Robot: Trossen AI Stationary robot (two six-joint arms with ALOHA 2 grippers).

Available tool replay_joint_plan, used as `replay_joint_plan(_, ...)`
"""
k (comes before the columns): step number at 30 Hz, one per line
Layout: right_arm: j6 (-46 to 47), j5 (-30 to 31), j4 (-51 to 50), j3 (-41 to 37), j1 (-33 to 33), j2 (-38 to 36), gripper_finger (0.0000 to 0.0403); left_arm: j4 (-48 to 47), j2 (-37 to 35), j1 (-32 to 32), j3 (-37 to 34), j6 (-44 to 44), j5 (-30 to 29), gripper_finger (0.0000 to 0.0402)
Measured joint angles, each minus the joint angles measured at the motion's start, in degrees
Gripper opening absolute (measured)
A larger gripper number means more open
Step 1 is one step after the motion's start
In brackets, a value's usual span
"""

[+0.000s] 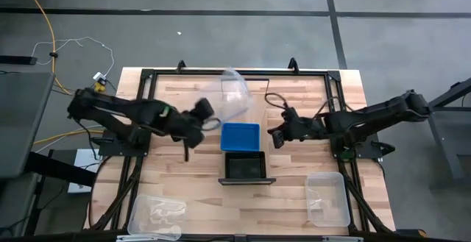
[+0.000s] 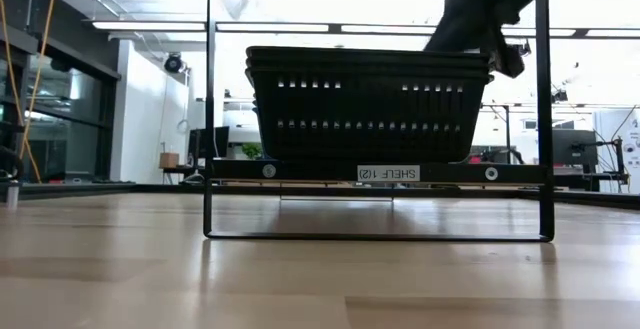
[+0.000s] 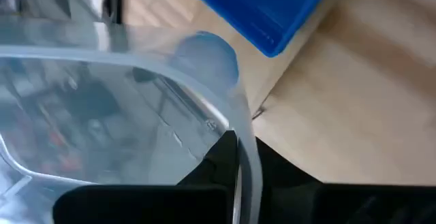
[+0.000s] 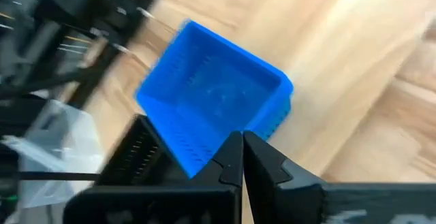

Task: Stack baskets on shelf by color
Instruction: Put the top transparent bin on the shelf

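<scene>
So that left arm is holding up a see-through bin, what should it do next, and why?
Probably carry the clear basket on to the free end of the shelf and lower it there. The left gripper is shut on its rim and holds it in the air, while the blue basket and black basket already fill their places. The right gripper waits shut, holding nothing.

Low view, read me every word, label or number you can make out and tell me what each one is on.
"SHELF 1(2)": white sticker on the front edge of the shelf, under the black basket; the bracketed part is small and not certain.
No other readable text in any view.
</scene>
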Motion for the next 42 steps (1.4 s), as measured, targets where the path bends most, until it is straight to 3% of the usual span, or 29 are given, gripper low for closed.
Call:
replay_joint_plan(4,-2.4,0.48,-0.31,0.02,0.0,-4.45,0.0,0.18,4.47,2.25,-0.03,10.9,-0.7,0.0)
replay_joint_plan(13,-4.95,3.31,-2.96,0.02,0.08,-10.57,0.0,0.9,10.07,12.67,-0.26,23.28,-0.05,0.0)
replay_joint_plan(20,-5.31,3.43,-4.64,0.02,0.1,-11.13,0.0,3.18,13.44,12.71,-0.28,25.49,5.19,0.0)
replay_joint_plan(32,-5.3,2.95,-5.3,0.02,0.13,-11.11,0.0,8.17,19.91,15.63,-0.3,28.04,4.35,0.0)
replay_joint_plan(42,-5.11,3.04,-5.21,0.02,0.11,-11.11,0.0,7.7,22.09,17.76,-0.37,27.99,8.72,0.0)
